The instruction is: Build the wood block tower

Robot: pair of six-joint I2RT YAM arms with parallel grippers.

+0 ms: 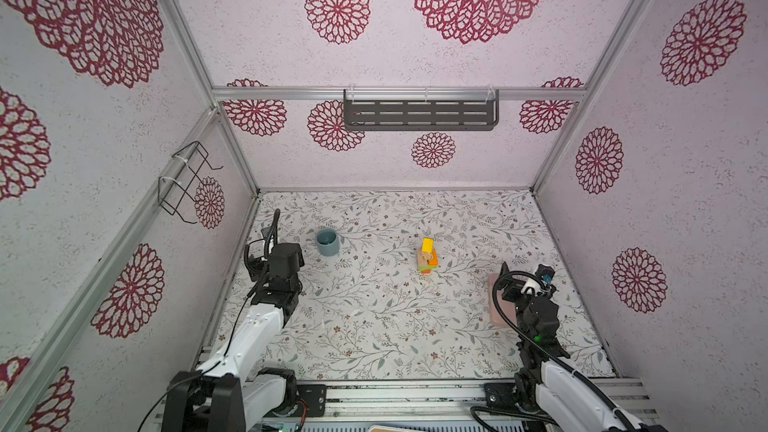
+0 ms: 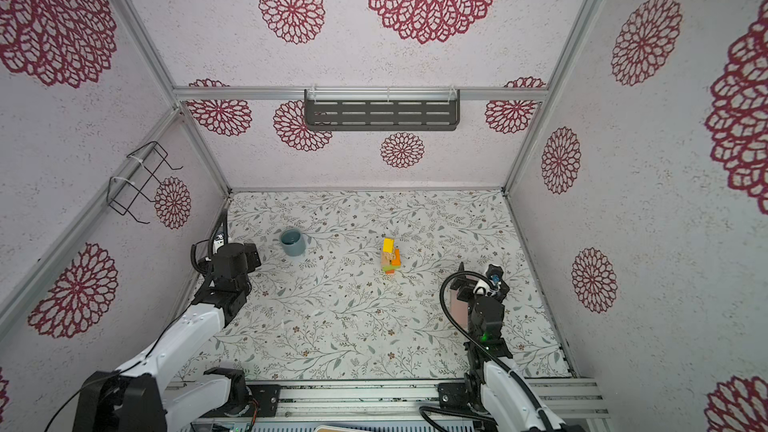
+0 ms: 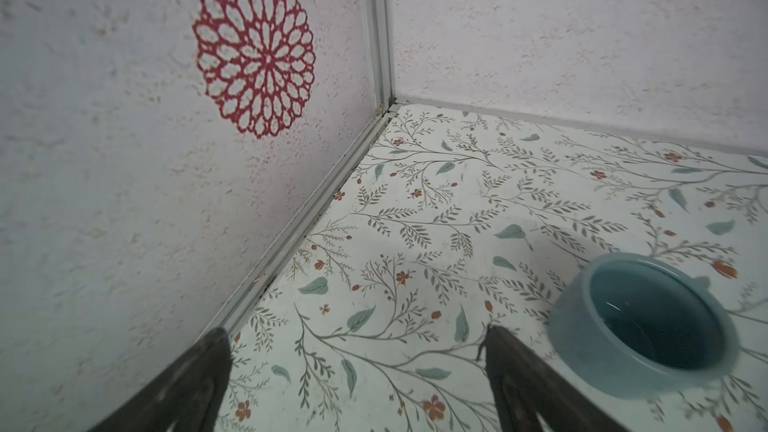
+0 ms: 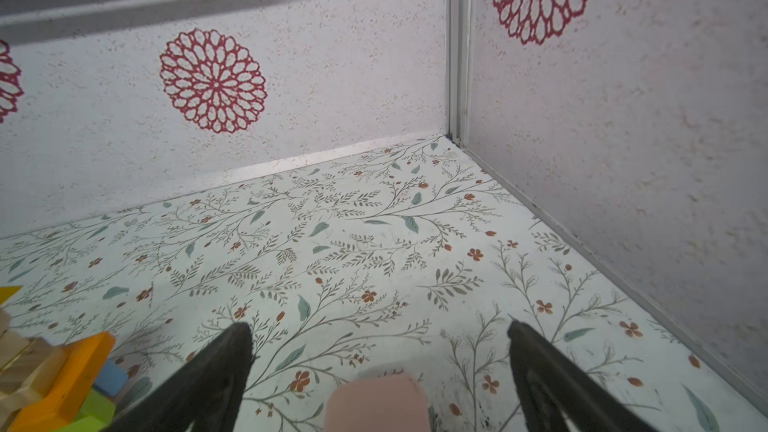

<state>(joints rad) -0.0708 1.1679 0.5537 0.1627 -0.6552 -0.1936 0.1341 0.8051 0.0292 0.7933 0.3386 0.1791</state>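
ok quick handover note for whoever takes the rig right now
Left gripper: open, empty, beside the mug.
Right gripper: open, empty, above the pink slab.
Tower: stands between the arms, green at the base, yellow on top, neither arm touching it.
Done: stacking, it seems; no loose blocks in view.
Left: likely only pulling the arms back.

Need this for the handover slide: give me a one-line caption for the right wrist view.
Right end effector open above the pink slab, wood block tower standing nearby on the floral table.
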